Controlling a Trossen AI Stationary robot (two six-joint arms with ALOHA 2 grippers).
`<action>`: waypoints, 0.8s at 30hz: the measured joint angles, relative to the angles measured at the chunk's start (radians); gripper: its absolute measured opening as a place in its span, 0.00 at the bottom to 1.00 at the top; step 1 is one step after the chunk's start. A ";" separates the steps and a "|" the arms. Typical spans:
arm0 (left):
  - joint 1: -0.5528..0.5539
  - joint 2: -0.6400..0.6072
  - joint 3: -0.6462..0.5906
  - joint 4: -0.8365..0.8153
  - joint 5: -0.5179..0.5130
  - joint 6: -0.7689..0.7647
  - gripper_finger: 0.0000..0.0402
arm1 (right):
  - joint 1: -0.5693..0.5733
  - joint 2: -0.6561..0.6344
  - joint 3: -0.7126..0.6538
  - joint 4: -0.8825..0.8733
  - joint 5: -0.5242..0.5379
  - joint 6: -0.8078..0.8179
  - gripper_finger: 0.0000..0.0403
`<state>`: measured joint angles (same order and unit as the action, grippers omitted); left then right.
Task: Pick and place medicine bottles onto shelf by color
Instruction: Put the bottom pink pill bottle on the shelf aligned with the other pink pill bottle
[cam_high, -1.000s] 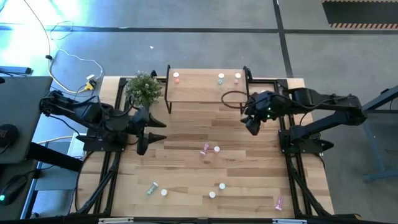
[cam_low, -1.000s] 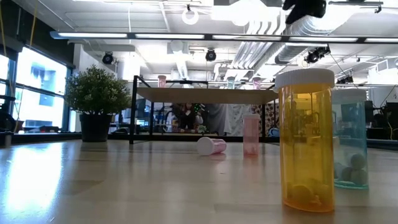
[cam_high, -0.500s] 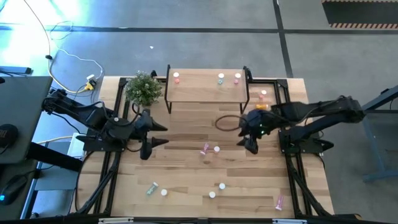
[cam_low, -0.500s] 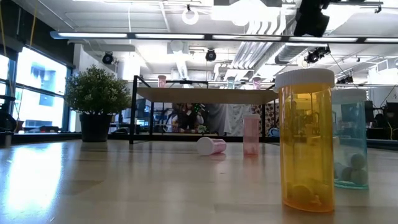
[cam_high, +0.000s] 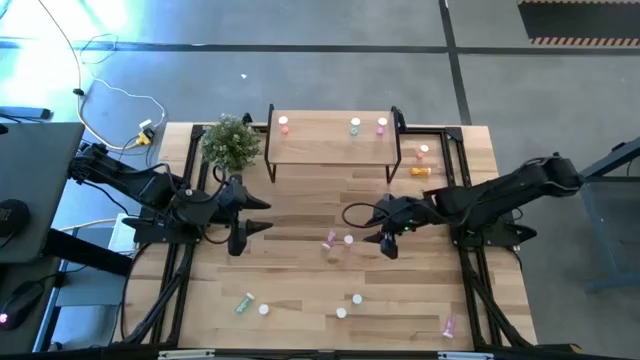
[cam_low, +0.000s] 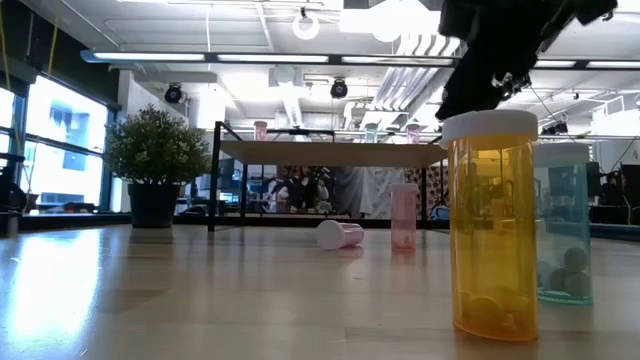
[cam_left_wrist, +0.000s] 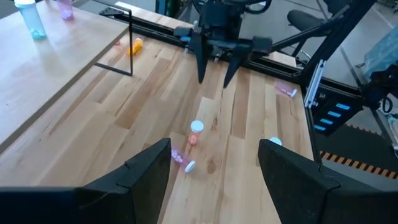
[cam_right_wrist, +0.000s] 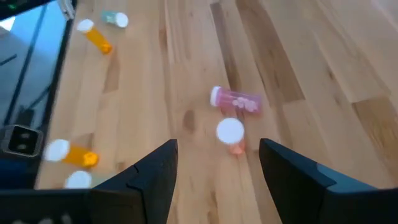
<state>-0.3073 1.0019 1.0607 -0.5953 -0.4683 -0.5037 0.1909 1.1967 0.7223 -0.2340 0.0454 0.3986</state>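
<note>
grey concrete flooring is surrounding the plank desk (cam_high: 300, 280), with a plant (cam_high: 231, 143) sitting at its far left corner. the shelf (cam_high: 330, 150) is standing at the far edge, carrying three upright bottles: one red-tinted (cam_high: 284, 124), one green (cam_high: 355, 126), one pink (cam_high: 381, 125). two more are just right of the shelf (cam_high: 422, 160), one lying and one upright. mid-desk, a pink bottle (cam_high: 331, 238) is lying on its side, touching or just beside an upright red-tinted bottle (cam_high: 347, 240). others are sitting scattered along the near edge (cam_high: 300, 306).

the right end effector (cam_high: 387, 238) is hovering just right of that middle pair, fingers spread wide and holding nothing; its wrist view is showing the pair between the fingers. the left end effector (cam_high: 246, 215) is waiting left of centre, also gaping open and empty, pointing toward the desk's middle.
</note>
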 joint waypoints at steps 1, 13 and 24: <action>0.000 0.000 0.000 0.001 0.000 -0.001 0.58 | 0.000 0.009 -0.016 0.028 0.008 -0.002 0.54; 0.000 0.000 0.000 0.019 0.004 -0.001 0.58 | 0.000 0.194 -0.042 0.242 0.026 -0.057 0.54; 0.000 0.000 0.000 0.018 0.004 0.001 0.58 | 0.000 0.321 -0.041 0.339 0.026 -0.060 0.54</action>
<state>-0.3073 1.0016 1.0607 -0.5775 -0.4644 -0.5027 0.1909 1.5181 0.6815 0.1055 0.0711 0.3386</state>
